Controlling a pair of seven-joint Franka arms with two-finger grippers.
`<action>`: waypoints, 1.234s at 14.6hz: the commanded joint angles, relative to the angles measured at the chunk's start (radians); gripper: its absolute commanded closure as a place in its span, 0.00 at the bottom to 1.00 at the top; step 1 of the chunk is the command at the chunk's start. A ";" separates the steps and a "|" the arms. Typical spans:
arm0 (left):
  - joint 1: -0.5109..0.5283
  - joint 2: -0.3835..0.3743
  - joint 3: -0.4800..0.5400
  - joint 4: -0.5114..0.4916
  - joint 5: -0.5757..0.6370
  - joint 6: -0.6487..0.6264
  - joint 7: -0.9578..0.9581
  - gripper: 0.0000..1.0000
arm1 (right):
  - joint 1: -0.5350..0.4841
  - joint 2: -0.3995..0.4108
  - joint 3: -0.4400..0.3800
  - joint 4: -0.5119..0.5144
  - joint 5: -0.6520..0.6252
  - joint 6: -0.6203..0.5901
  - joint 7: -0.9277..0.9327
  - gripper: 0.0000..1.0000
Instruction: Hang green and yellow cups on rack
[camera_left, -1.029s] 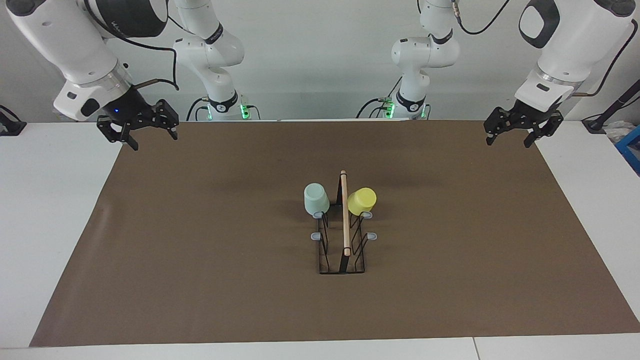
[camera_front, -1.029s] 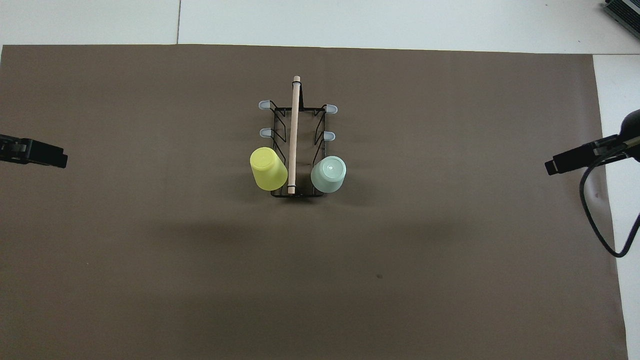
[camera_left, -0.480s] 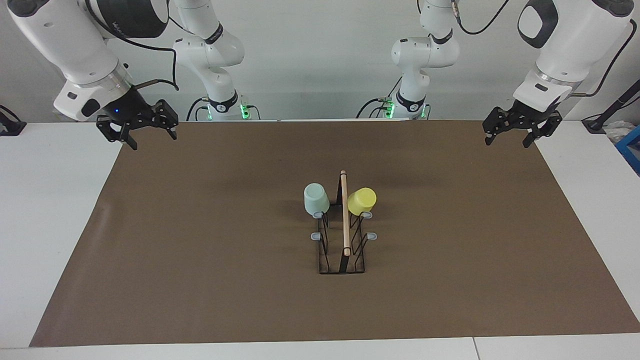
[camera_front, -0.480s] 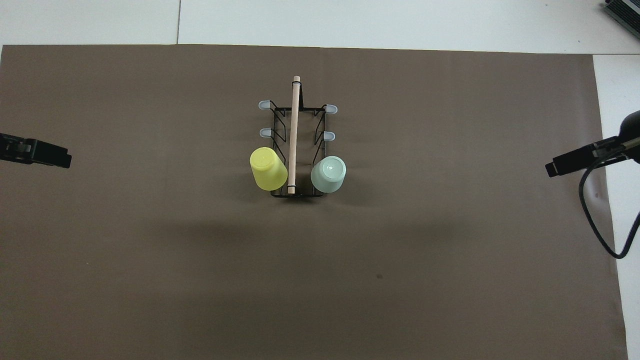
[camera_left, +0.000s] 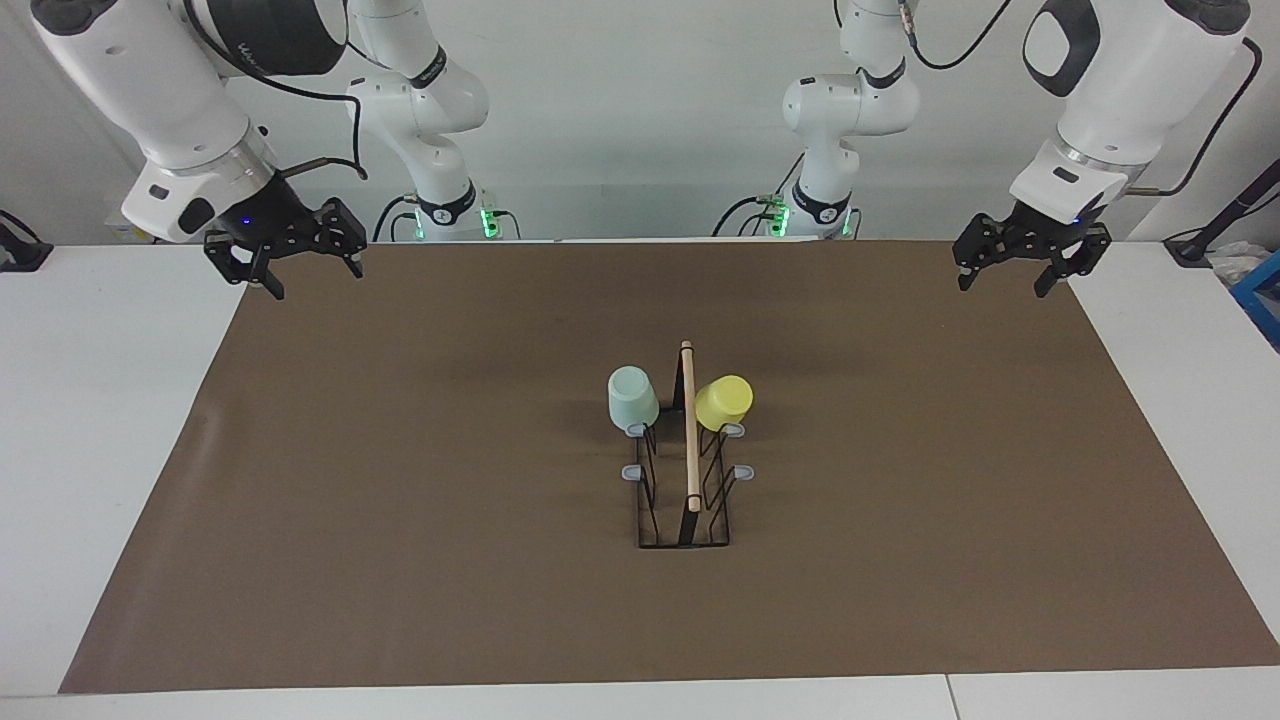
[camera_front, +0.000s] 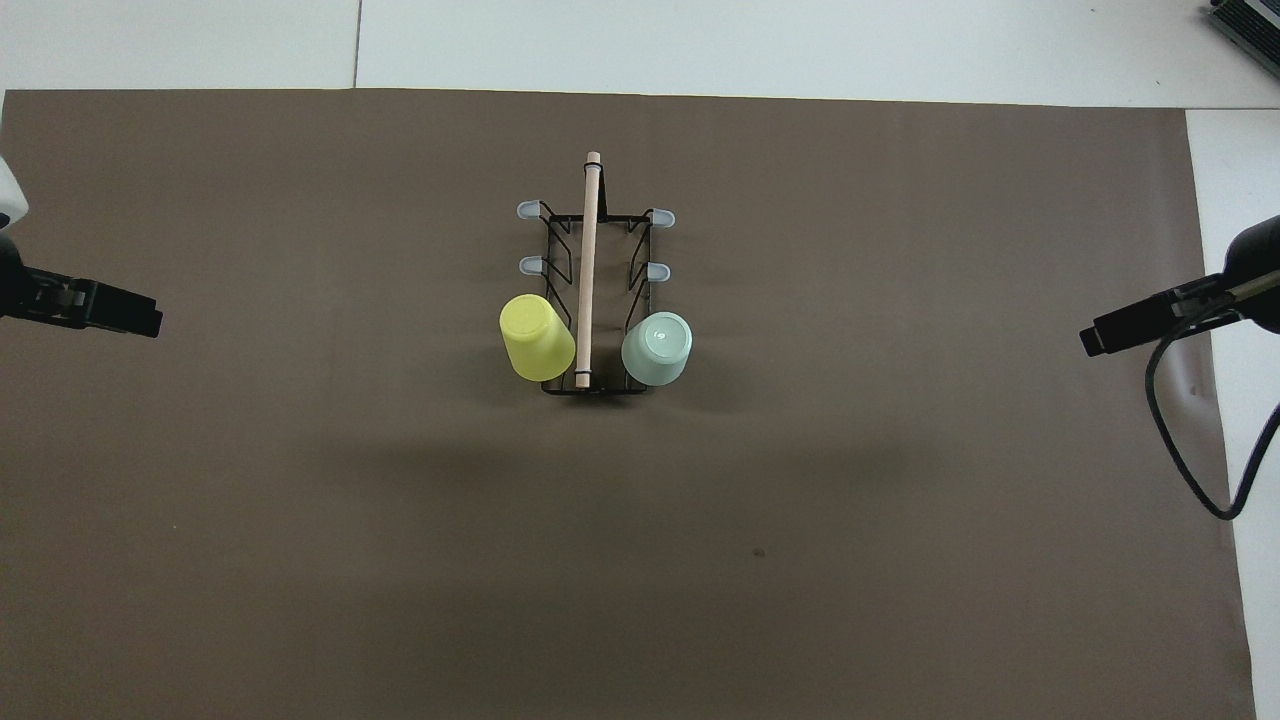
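Two robot arms stand at one end of a table covered by a brown mat (camera_left: 400, 500). Nearest the robots, both grippers hang in the air, empty. The left gripper (camera_left: 1016, 268) is over the mat's edge at the left arm's end of the table, its fingers spread apart. The right gripper (camera_left: 290, 260) is over the mat's edge at the right arm's end, fingers likewise spread and holding nothing. Both are well apart from the cups. Farther out, in the middle of the mat, stands the rack (camera_left: 684, 500), a narrow black wire frame with a light wooden bar (camera_left: 690, 430) running along its top, pointing away from the robots. Both cups hang upside down on the rack's pair of prongs nearest the robots, one on each side of the bar. The yellow cup (camera_left: 724, 402) is on the side toward the left arm and leans outward. The green cup (camera_left: 632, 398) is on the side toward the right arm. Farther still, four grey-tipped prongs (camera_left: 634, 472) stick out bare, two per side.
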 joint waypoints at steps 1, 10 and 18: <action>-0.010 -0.012 0.008 -0.011 0.003 -0.004 -0.001 0.00 | 0.006 -0.009 -0.003 -0.006 -0.025 -0.014 0.022 0.00; -0.007 -0.019 0.008 -0.026 0.003 0.012 0.000 0.00 | 0.001 -0.009 -0.008 -0.003 -0.025 -0.019 0.007 0.00; -0.005 -0.019 0.008 -0.026 0.003 0.011 0.003 0.00 | 0.004 -0.010 -0.008 0.000 -0.025 -0.023 0.010 0.00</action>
